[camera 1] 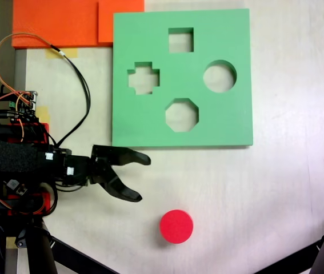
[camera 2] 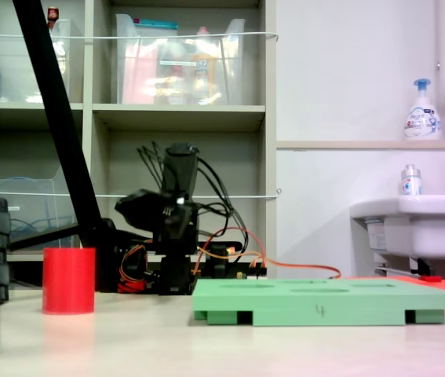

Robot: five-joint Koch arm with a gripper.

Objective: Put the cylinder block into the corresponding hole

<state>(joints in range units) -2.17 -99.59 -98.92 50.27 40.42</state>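
The red cylinder block [camera 1: 176, 226] [camera 2: 69, 280] stands upright on the pale table, apart from everything else. The square green foam board [camera 1: 230, 123] [camera 2: 324, 300] lies flat farther up in a fixed view, and its round hole [camera 1: 219, 76] sits near the board's right side, empty. My black gripper [camera 1: 139, 178] reaches in from the left of that view, open, with nothing between its jaws. It hovers between the board's lower edge and the block, up and to the left of the block. From the low fixed view the gripper [camera 2: 174, 284] points toward the camera, right of the block.
The board also has square [camera 1: 180, 40], cross [camera 1: 143, 78] and octagonal [camera 1: 181, 115] cutouts. Orange foam sheets [camera 1: 64, 23] lie at the top left. Loose cables [camera 1: 82, 85] loop left of the board. Black tripod legs [camera 1: 76, 254] cross the bottom corners.
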